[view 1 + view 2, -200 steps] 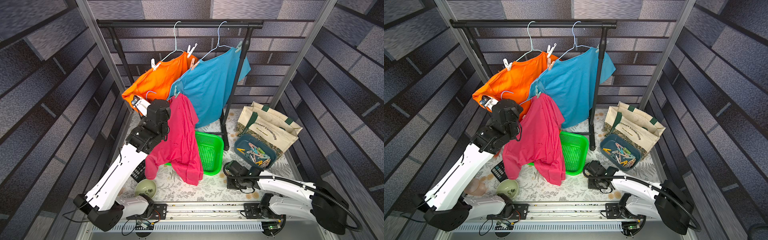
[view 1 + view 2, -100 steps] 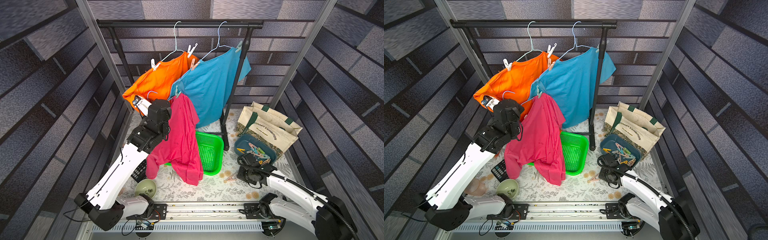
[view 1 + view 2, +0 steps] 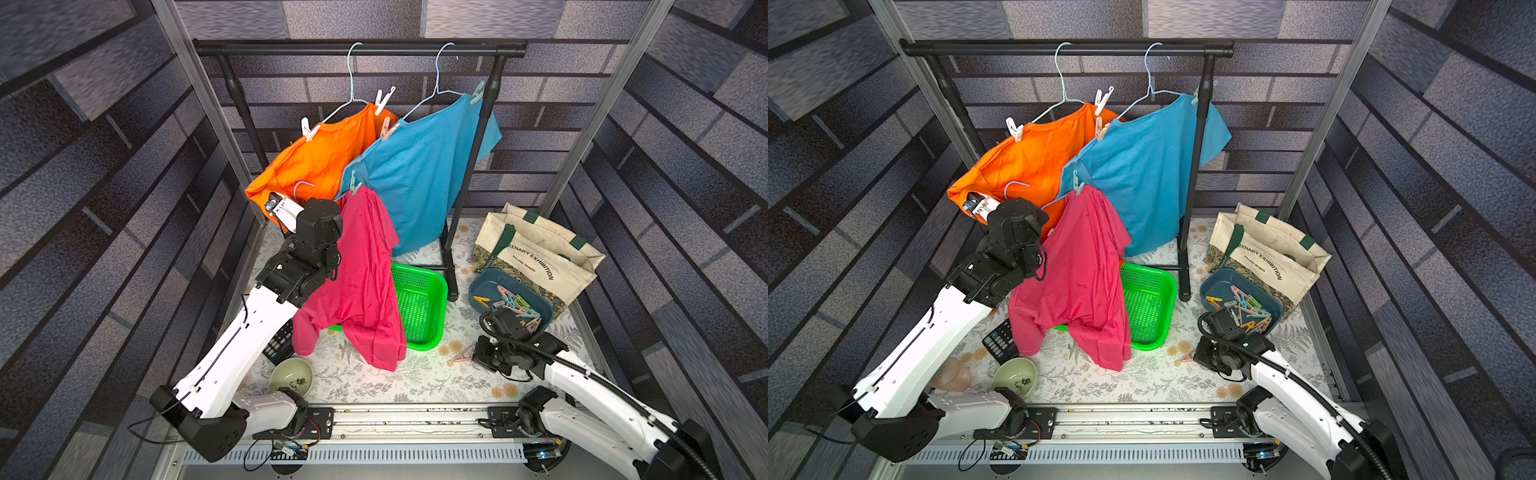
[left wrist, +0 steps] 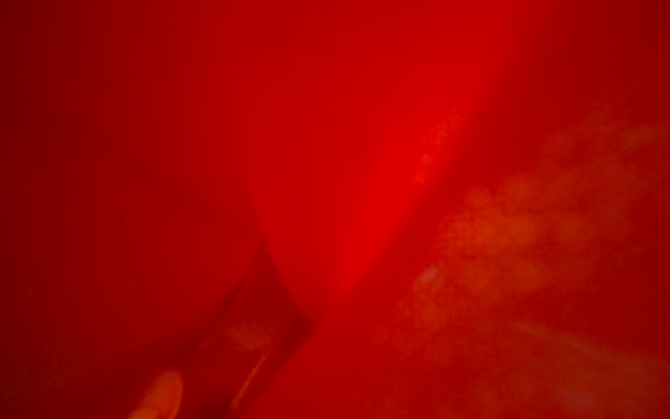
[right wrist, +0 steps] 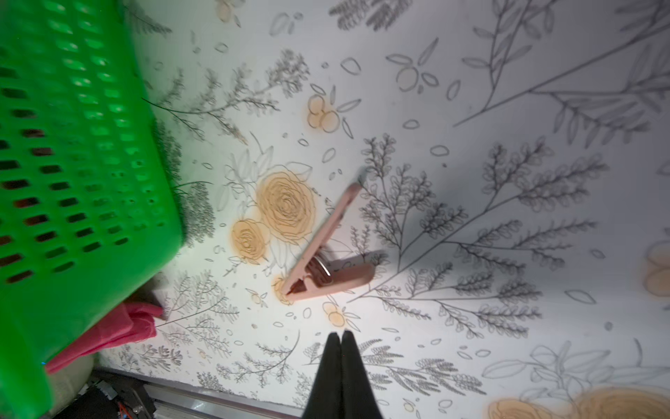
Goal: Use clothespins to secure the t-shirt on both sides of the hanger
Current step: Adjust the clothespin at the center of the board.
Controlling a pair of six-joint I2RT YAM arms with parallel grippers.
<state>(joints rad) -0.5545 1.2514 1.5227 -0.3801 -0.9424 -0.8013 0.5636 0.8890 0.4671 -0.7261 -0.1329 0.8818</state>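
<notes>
**A:** Where is the pink shirt (image 3: 361, 282)?

**B:** Off the rail (image 3: 357, 49), hanging in mid-air against the left arm (image 3: 257, 328), with its lower edge near the basket (image 3: 428, 332). Its hanger (image 3: 303, 183) shows only a pale hook beside the wrist. A mint pin (image 3: 354, 186) sits on the shoulder nearer the blue shirt (image 3: 419, 174).

**A:** And the left gripper?

**B:** It is hidden behind the cloth, and the left wrist view is nothing but red fabric. Its jaws are closed tight, but I cannot tell on what.

**A:** The right gripper (image 5: 341, 339)?

**B:** It is low over the worktop (image 5: 471, 90), fingers pressed together with nothing between them. A peach pin (image 5: 326, 254) lies on its side just ahead of the tips without touching them, between them and the basket.

**A:** Any other pins?

**B:** There is a pastel heap (image 3: 517, 307) in the blue tray (image 3: 478, 286) beside the right arm. There are also clipped pins (image 3: 306, 128) on the shoulders of the orange shirt (image 3: 324, 162) and the blue shirt, both hung on the rail.

**A:** Any writing?

**B:** The bag (image 3: 536, 232) behind the tray reads "…TENARY EXHIBITION", with the start of the word lost in a fold. A smaller line beneath looks like "WILLIAM MORRIS".
</notes>
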